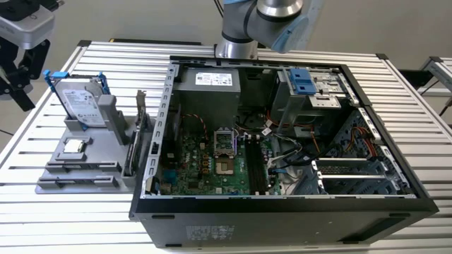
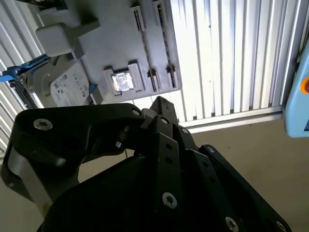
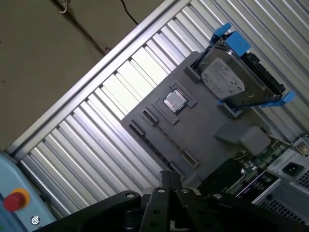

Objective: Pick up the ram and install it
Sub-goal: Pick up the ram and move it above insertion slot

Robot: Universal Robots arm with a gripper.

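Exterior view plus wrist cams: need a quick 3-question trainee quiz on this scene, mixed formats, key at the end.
1. True or false: the silver hard drive in a blue frame sits inside the black computer case.
2. What lies in the square pocket of the grey fixture tray? A) a square silver processor chip B) a coiled cable C) a screwdriver
3. In the exterior view, on which side of the case does the black end effector hang?
Key: 1 false, it stands upright on the tray; 2 A; 3 the exterior view's left.
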